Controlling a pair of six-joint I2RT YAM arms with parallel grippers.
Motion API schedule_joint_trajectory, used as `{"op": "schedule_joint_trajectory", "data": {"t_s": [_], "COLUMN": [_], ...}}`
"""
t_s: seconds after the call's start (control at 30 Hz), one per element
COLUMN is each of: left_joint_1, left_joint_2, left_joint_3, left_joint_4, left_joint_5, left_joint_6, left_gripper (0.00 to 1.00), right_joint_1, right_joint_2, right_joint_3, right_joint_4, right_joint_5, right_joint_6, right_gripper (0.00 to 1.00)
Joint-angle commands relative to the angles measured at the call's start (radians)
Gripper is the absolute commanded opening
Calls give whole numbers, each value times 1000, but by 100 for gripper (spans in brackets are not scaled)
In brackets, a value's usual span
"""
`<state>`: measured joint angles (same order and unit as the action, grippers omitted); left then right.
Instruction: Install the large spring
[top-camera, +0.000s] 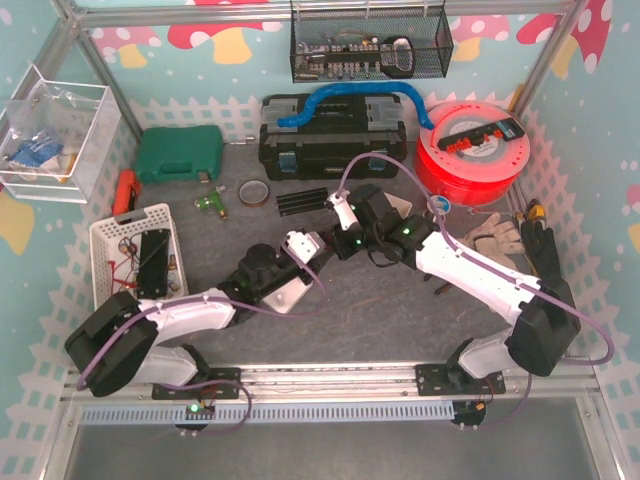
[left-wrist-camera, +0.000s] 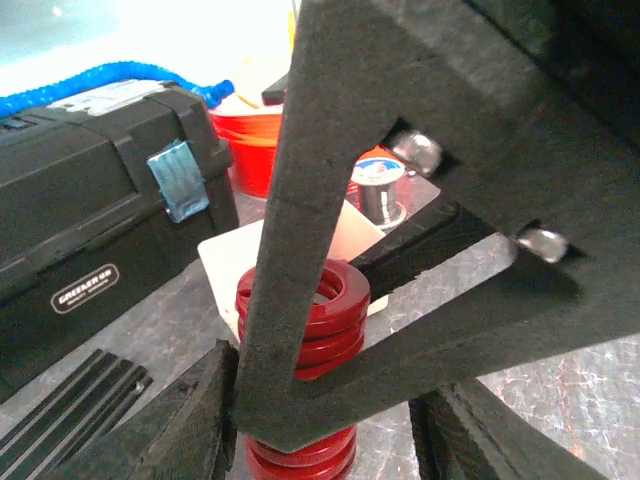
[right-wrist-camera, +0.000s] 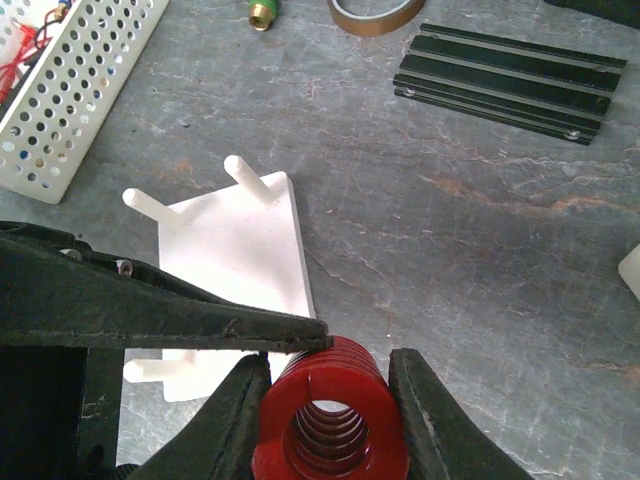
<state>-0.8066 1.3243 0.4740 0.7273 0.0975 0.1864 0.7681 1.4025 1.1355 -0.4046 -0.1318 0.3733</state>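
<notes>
Clamping on the large spring (right-wrist-camera: 330, 420): red coils pinched from both sides by the fingers of the right gripper (right-wrist-camera: 330, 365), jaws drawn in narrow and touching the coils. Held upright, open bore facing the right wrist camera. Seen at the middle of the table (right-wrist-camera: 450, 250), where the two arms met, just beside a corner of a white pegged plate (right-wrist-camera: 240, 250); could not tell whether touching plate or table.

Flanked lower down by the left gripper (left-wrist-camera: 330, 400), jaws parted a little wider than the spring, clear gap on one side, gripping nothing.

Farther out, lying flat: black slotted rails (right-wrist-camera: 510, 80) and a brown tape roll (right-wrist-camera: 370, 12). Stood to the left: a white perforated basket (right-wrist-camera: 70, 90). Stood at the far side: a black toolbox (left-wrist-camera: 90, 200) with an oval badge, lettering too small to read surely, and a blue corrugated hose (left-wrist-camera: 90, 80) draped on top. Lay to the far right: a red spool (top-camera: 470, 150) under a black label, writing unreadable. Showed only blurred print: a small wire spool (left-wrist-camera: 380, 185).
</notes>
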Motion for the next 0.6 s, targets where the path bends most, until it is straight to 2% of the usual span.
{"op": "schedule_joint_trajectory", "data": {"t_s": [0.0,0.13,0.33,0.43,0.57], "left_joint_1": [1,11,80,178,370], "left_joint_2": [16,-18,-208,-296,-382], "left_joint_3": [39,30,29,21,2], "left_joint_4": [-44,-115,-350,-470,-573], "left_joint_5": [-42,-44,-123,-131,-131], "left_joint_6": [-5,-61,-319,-429,-619], "left_gripper": [49,54,69,71,78], "right_joint_1": [14,14,14,17,46], "right_joint_2": [21,31,98,116,138], "right_joint_3": [68,89,128,131,135], "right_joint_4": [-58,-70,-110,-103,-92], "right_joint_5": [39,119,163,136,94], "right_joint_6": [-47,-86,-96,-90,-78], "right_gripper": [0,0,0,0,0]}}
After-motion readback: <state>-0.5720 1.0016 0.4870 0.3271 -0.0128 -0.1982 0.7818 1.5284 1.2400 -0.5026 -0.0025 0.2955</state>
